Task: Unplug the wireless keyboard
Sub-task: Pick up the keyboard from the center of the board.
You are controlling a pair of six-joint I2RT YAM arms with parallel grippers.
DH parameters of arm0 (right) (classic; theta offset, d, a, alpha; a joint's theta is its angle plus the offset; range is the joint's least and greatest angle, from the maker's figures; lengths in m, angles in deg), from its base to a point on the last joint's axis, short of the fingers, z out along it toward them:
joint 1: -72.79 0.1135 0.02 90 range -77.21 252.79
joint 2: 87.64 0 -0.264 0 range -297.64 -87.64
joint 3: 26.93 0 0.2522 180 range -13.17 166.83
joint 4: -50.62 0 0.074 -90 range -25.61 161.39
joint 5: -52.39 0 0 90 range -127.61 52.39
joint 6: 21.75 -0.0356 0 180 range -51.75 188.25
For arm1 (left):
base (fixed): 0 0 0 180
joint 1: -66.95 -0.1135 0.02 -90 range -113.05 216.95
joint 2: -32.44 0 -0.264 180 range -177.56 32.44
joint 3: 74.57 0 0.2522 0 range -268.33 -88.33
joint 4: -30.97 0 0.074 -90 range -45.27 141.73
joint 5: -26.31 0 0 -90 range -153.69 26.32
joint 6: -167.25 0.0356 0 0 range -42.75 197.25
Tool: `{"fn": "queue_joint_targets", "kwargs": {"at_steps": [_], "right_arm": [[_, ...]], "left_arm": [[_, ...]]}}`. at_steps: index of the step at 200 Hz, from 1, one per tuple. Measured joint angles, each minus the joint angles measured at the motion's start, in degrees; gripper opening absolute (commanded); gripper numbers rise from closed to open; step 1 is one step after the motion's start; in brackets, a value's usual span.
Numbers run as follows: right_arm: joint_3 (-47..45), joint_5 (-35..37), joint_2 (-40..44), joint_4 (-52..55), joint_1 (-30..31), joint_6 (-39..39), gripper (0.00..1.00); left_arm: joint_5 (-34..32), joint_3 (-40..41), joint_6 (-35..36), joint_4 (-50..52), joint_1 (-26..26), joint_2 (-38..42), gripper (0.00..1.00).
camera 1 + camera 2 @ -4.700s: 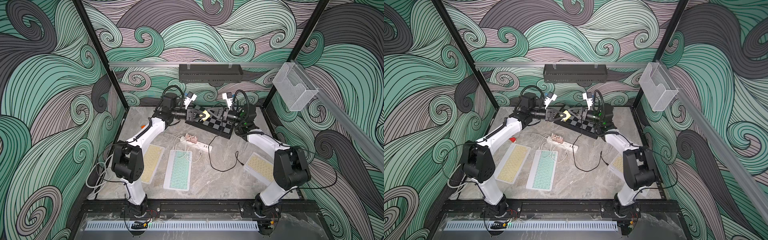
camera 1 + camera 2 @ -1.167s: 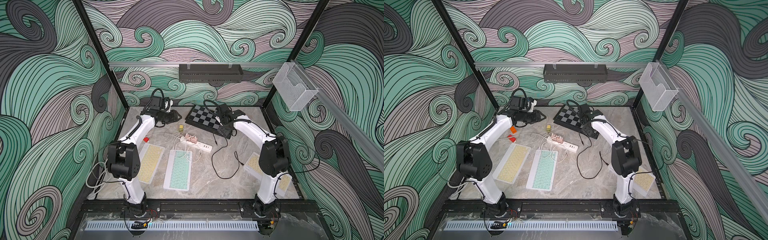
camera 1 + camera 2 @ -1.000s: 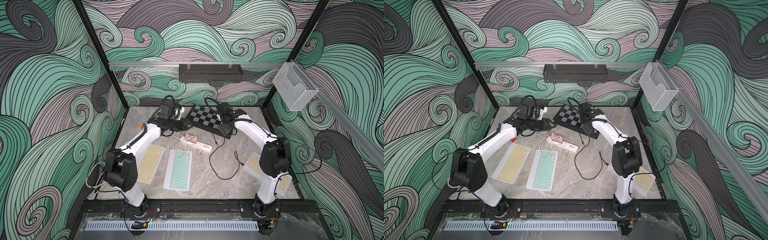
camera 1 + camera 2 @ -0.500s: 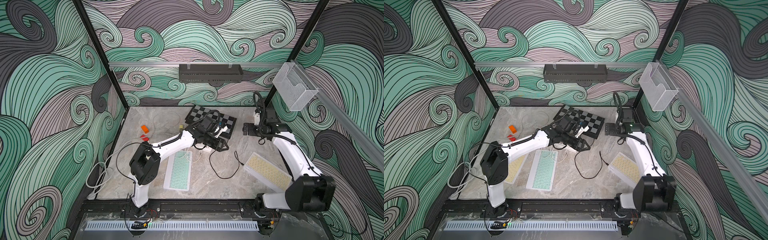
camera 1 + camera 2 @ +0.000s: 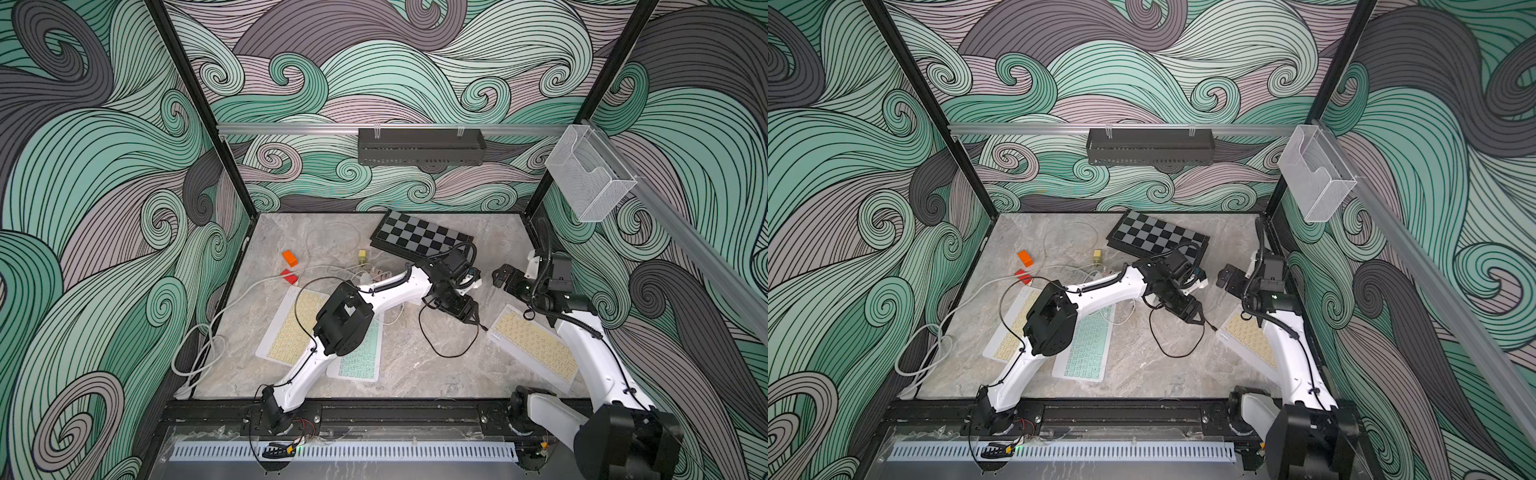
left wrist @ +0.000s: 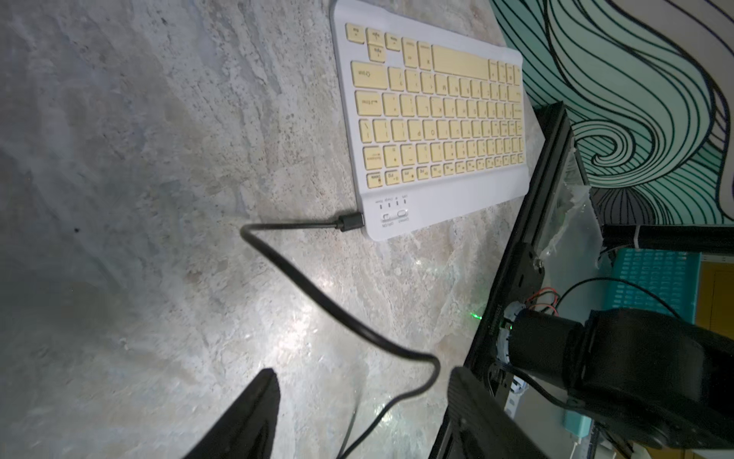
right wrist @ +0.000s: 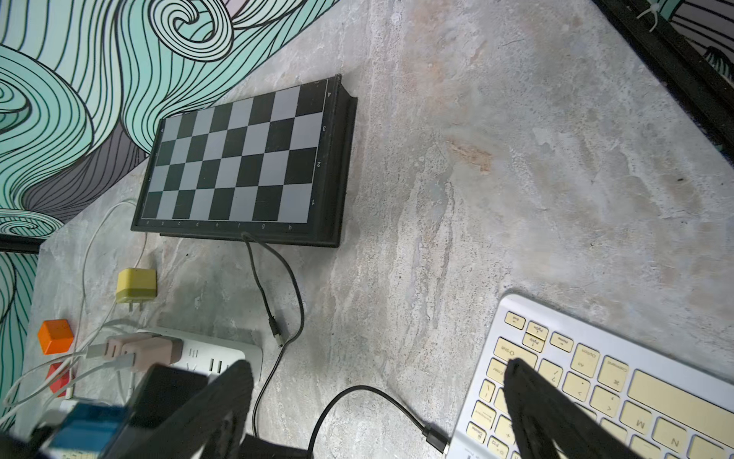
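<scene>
In both top views, the left claw [image 5: 471, 318], prongs apart, hangs right of centre over the desk [image 5: 415, 374], just short of the yellow-keyed wireless keyboard [image 5: 534, 345] at lower right; the right claw [image 5: 500, 277], spread wide, hovers above it in frame. Left wrist view: a black cable [image 6: 317, 298] loops toward its plug [image 6: 351, 221], seated in the keyboard's edge. Right wrist view: chessboard [image 7: 238, 159] and power strip [image 7: 234, 351] lie beyond.

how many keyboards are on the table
3. One white keyboard with yellow keys sits left, a green-keyed keyboard beside it, partly under the left arm, and a second yellow-keyed keyboard right, with a black cable plugged in.
</scene>
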Motion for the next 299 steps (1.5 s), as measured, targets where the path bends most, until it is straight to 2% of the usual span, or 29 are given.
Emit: {"fn": "queue_joint_targets", "kwargs": {"at_steps": [20,36,53,81,109,155,221,259,284,299], "right_arm": [[-0.42,-0.66,0.37,-1.01,0.00,0.02,0.98],[-0.74,-1.01,0.70,-1.73,0.00,0.04,0.98],[-1.29,-1.25,1.05,-1.97,-0.04,0.07,0.98],[-2.14,-1.62,1.03,-2.32,-0.04,0.04,0.98],[-3.52,-2.89,1.03,-3.04,-0.04,-0.50,0.98],[-5.60,-6.97,1.03,-3.54,-0.04,-3.37,0.98],[-6.23,-12.24,1.03,-4.98,-0.04,-6.73,0.98],[-9.31,-12.57,1.03,-6.64,-0.04,-9.40,0.99],[-11.61,-15.63,0.42,-9.05,-0.07,-12.04,0.98],[-11.50,-17.33,-0.31,-10.29,-0.39,-10.49,0.98]], "left_arm": [[0.79,-2.84,-1.31,-0.24,-0.04,-2.23,0.66],[1.27,-4.66,-2.36,-0.68,-0.07,-3.50,0.59],[1.31,-5.77,-3.76,-0.70,-0.31,-4.33,0.46],[1.18,-7.48,-5.84,-0.81,-0.50,-5.90,0.14],[0.92,-7.48,-6.45,-0.90,-1.44,-6.14,0.02],[1.01,-7.26,-6.54,-1.68,-5.66,-5.09,0.00],[1.73,-6.84,-6.51,-4.52,-11.23,1.46,0.00],[3.37,-6.95,-6.56,-5.57,-13.42,3.23,0.00],[5.22,-6.95,-7.13,-6.27,-13.84,3.85,0.00],[6.34,-6.95,-7.10,-6.54,-13.77,4.24,0.00]]}}
